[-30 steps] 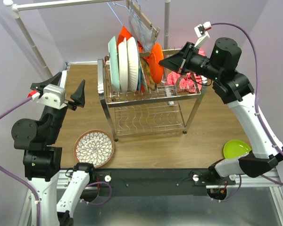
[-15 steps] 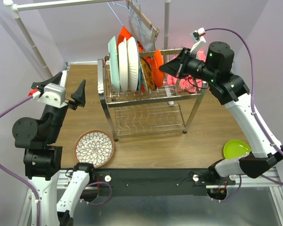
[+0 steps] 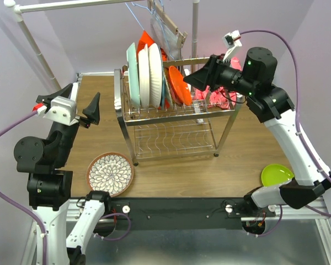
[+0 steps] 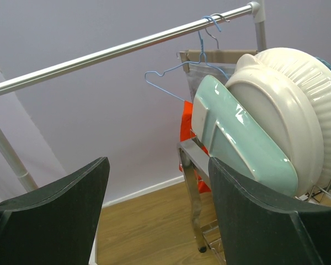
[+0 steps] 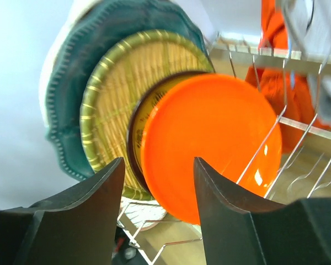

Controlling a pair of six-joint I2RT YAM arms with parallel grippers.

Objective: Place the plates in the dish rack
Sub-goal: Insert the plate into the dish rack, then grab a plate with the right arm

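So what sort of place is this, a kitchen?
Likely a robot test bench staged as a home, not a real kitchen: two robot arms bolted to a wooden table, a chrome dish rack of plates, and a clothes rail against bare lilac walls.

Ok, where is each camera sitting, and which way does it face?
Top external: above and behind the bases, looking down at the table and rack; both arms show.
Left wrist: raised at the table's left, facing the rack's left end, mint plate; left jaws, open, at the bottom.
Right wrist: at the rack's right end, facing along it at the orange plate; right jaws, open, at the bottom.
Shared: top and left wrist both show the mint plate; top and right wrist the orange plate.
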